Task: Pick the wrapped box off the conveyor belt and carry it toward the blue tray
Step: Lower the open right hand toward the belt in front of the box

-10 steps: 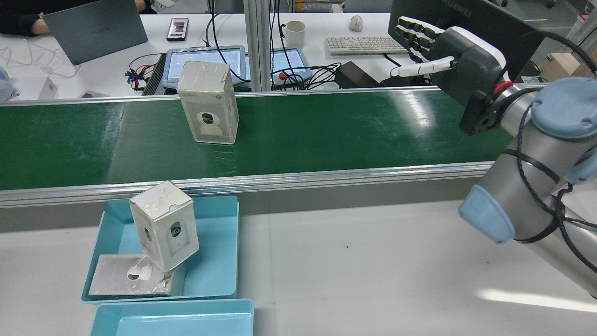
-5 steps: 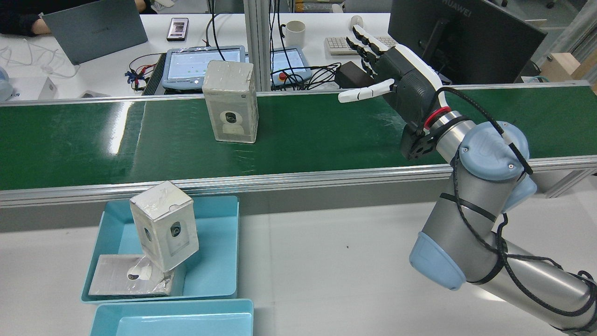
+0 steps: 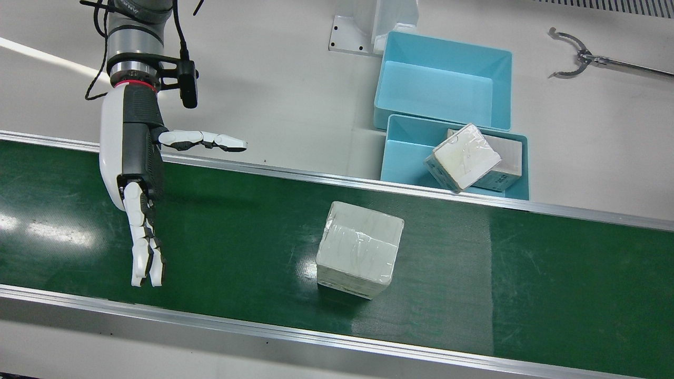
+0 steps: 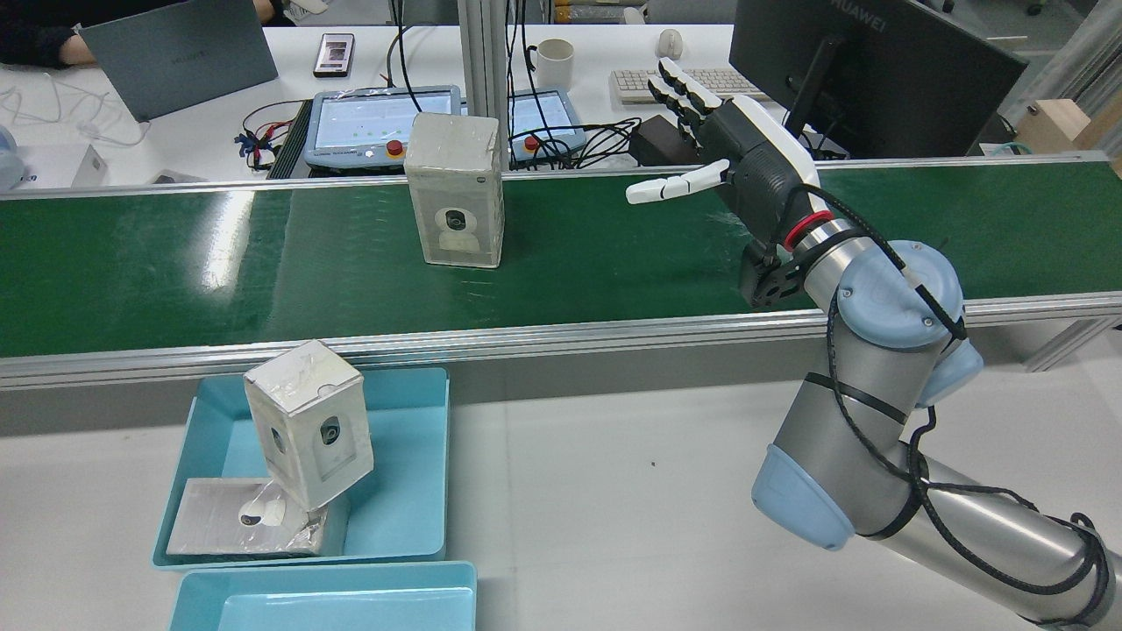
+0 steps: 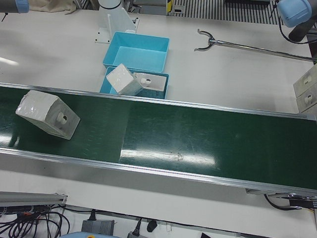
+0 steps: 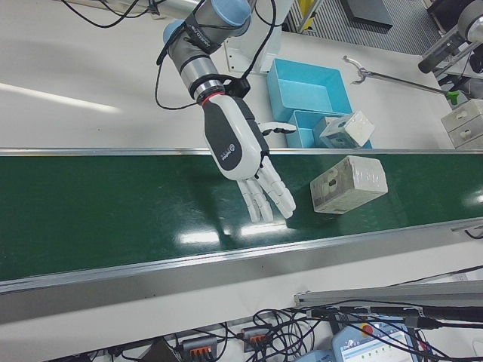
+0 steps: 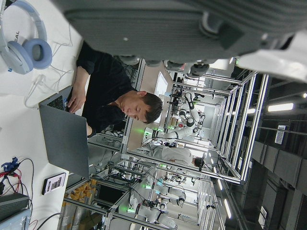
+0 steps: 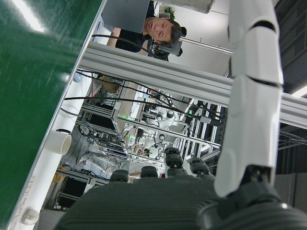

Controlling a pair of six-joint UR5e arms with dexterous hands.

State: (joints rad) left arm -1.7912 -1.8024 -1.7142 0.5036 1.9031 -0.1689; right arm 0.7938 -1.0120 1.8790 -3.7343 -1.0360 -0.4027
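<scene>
The wrapped box (image 4: 454,202) stands upright on the green conveyor belt (image 4: 614,254), toward its far edge; it also shows in the front view (image 3: 360,250) and the right-front view (image 6: 349,183). My right hand (image 4: 727,149) is open, fingers spread and thumb out, hovering over the belt to the box's right with a clear gap; the front view (image 3: 134,173) shows that gap too. The blue tray (image 4: 403,464) sits below the belt's near rail at the left. My left hand (image 7: 158,24) shows only in its own view, holding nothing.
In the blue tray, a wrapped box (image 4: 308,436) leans on a flat one (image 4: 245,521). A second, empty blue tray (image 4: 324,605) sits nearer to me. A metal grabber tool (image 3: 579,55) lies on the white table. Desks with screens stand beyond the belt.
The wrapped box has travelled to the right along the belt. My right hand has swung left and down over the belt, closer to the box, still open.
</scene>
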